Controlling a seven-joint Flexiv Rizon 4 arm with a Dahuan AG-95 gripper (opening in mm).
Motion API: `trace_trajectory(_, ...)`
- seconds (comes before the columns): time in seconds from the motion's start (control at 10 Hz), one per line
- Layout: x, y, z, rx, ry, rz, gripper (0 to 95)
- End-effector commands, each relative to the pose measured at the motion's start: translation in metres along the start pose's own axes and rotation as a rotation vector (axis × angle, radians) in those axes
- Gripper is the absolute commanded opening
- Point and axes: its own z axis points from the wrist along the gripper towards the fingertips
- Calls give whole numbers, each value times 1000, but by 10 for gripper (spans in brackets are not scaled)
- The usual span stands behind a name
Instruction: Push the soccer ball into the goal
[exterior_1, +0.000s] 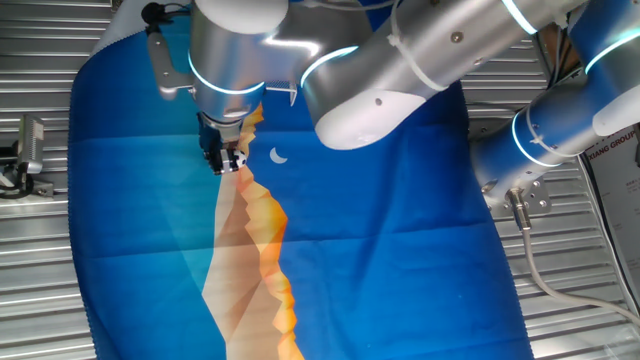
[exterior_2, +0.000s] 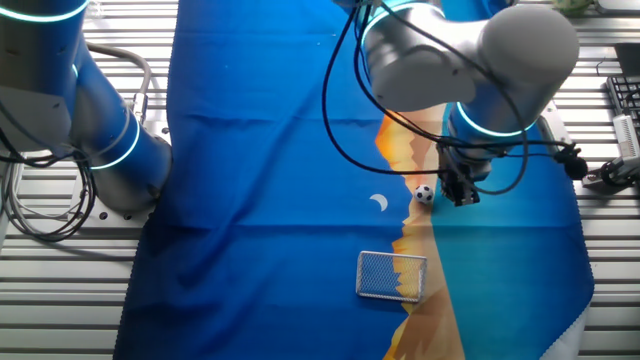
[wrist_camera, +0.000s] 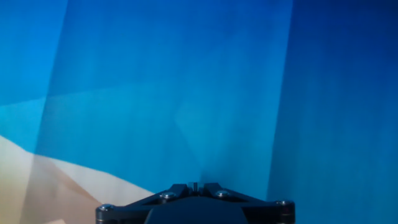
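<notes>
The soccer ball (exterior_2: 425, 194) is a tiny white sphere with black patches resting on the orange strip of the blue cloth. It lies just left of my gripper (exterior_2: 463, 196), close to the fingertips. In one fixed view the ball (exterior_1: 239, 158) peeks out beside the gripper (exterior_1: 222, 163). The goal (exterior_2: 392, 276), a small pale frame with mesh net, stands on the cloth below and left of the ball. My gripper (wrist_camera: 194, 185) is shut with nothing between the fingers. The hand view shows only cloth, with neither ball nor goal in it.
A white printed crescent moon (exterior_2: 379, 203) lies flat on the cloth left of the ball. The blue cloth (exterior_2: 260, 200) covers a slatted metal table (exterior_2: 610, 260). My own arm's base (exterior_2: 100, 150) stands at the left, and cables (exterior_2: 40, 215) trail beside it.
</notes>
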Motion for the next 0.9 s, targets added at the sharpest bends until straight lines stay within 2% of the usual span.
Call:
trace_trajectory(0.1,4,-1,0,2,-3,-4,0)
trace_trajectory(0.2,11,-1,3,1,-11,-5,0)
trace_trajectory(0.4,36,0,13,-2,-26,-4,0)
trace_trajectory(0.5,44,1,15,-5,-36,-4,0)
trace_trajectory(0.6,38,0,10,-20,-50,-4,0)
trace_trajectory(0.7,25,-1,1,-22,-12,6,0)
trace_trajectory(0.8,15,0,-12,6,42,3,0)
trace_trajectory(0.9,11,1,-25,6,72,16,0)
